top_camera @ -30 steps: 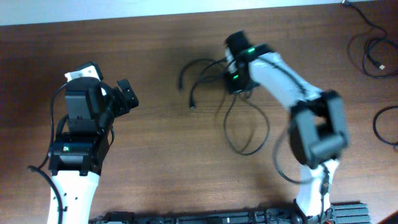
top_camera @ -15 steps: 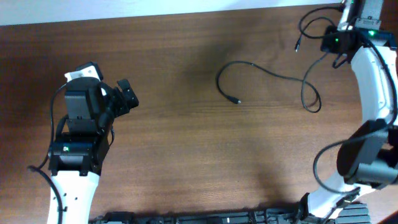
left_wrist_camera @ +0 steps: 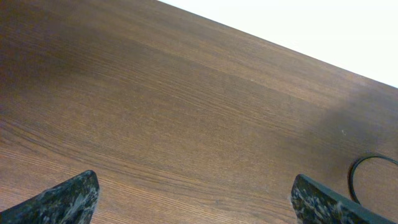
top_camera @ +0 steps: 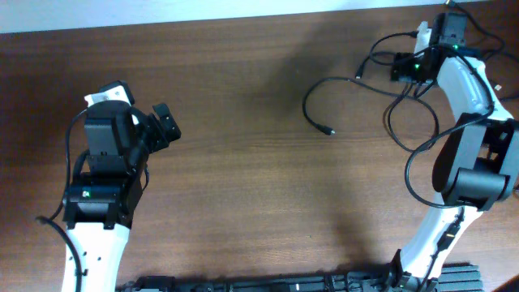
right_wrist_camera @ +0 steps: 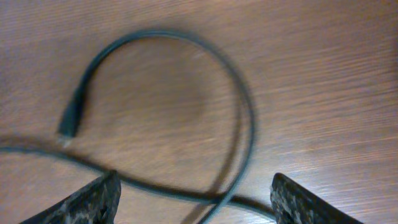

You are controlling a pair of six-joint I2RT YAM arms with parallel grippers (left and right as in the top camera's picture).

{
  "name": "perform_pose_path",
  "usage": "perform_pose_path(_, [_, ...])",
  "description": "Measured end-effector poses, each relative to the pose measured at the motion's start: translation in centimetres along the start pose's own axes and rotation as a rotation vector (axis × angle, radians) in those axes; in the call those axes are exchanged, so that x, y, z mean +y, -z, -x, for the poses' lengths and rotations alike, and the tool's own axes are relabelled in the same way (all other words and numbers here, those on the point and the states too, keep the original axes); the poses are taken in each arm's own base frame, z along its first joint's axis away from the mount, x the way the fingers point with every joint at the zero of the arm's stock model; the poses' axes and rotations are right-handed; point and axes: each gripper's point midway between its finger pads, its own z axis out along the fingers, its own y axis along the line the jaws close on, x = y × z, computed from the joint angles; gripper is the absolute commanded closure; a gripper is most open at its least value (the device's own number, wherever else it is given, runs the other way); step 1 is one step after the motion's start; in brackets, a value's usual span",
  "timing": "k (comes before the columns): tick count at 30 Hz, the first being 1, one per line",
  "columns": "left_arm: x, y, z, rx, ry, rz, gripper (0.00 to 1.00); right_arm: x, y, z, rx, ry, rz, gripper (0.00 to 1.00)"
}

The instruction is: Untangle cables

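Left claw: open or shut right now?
Open: the left claw shows its fingertips wide apart, with only table between them.

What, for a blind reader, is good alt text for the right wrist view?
A thin black cable loops across a brown wooden table, its plug at left, slightly blurred. The right gripper is open, fingertips in the bottom corners, the cable passing between them.
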Motion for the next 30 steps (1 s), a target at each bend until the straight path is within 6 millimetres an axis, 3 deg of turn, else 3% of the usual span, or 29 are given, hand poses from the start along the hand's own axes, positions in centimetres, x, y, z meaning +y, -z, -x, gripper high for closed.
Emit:
perform_pose_path(3, [0.0, 0.0, 0.0, 0.000, 0.001, 0.001, 0.01, 3.0, 0.1, -0.9, 0.039, 0.001, 0.111, 0.18])
perform_pose_path(6, [0.0, 0.0, 0.0, 0.000, 0.000, 0.000, 0.01, 9.0, 1.0, -3.5, 0.149, -0.011, 0.332, 0.14])
perform_pose_path(7, [0.0, 0.0, 0.0, 0.000, 0.000, 0.000, 0.01, 12.5, 1.2, -4.9, 0.194, 0.026, 0.399, 0.14])
perform_pose_path(11, [0.0, 0.0, 0.0, 0.000, 0.000, 0.000, 0.01, 18.6, 0.6, -9.1, 0.276, 0.192, 0.413, 0.14])
perform_pose_path(13, [0.0, 0.0, 0.0, 0.000, 0.000, 0.000, 0.01, 19.7, -0.1, -11.6, 0.315, 0.298, 0.347, 0.14])
perform_pose_path(14, [0.0, 0.0, 0.0, 0.000, 0.000, 0.000, 0.01, 19.8, -0.4, -12.6, 0.327, 0.348, 0.291, 0.18])
perform_pose_path(15, [0.0, 0.0, 0.0, 0.000, 0.000, 0.000, 0.01, 19.4, -0.8, -13.3, 0.335, 0.389, 0.227, 0.34])
perform_pose_path(17, [0.0, 0.0, 0.0, 0.000, 0.000, 0.000, 0.01, 18.4, -1.0, -14.1, 0.340, 0.427, 0.154, 0.87])
perform_pose_path(18, [0.0, 0.0, 0.0, 0.000, 0.001, 0.001, 0.01, 17.9, -1.0, -14.5, 0.343, 0.439, 0.130, 0.96])
perform_pose_path(21, [0.0, 0.0, 0.0, 0.000, 0.000, 0.000, 0.01, 16.3, -0.6, -15.4, 0.360, 0.415, 0.085, 0.96])
perform_pose_path(24, [0.0, 0.0, 0.0, 0.000, 0.000, 0.000, 0.01, 13.8, -0.9, -14.0, 0.335, 0.313, 0.023, 0.96])
perform_pose_path(26, [0.0, 0.0, 0.0, 0.000, 0.000, 0.000, 0.01, 10.4, -1.6, -11.3, 0.268, 0.217, -0.036, 0.96])
perform_pose_path(28, [0.0, 0.0, 0.0, 0.000, 0.000, 0.000, 0.01, 6.0, -2.3, -5.8, 0.085, 0.100, -0.079, 0.96])
perform_pose_path(30, [0.0, 0.0, 0.0, 0.000, 0.000, 0.000, 0.01, 4.7, -2.2, -3.3, -0.004, 0.055, -0.067, 0.96])
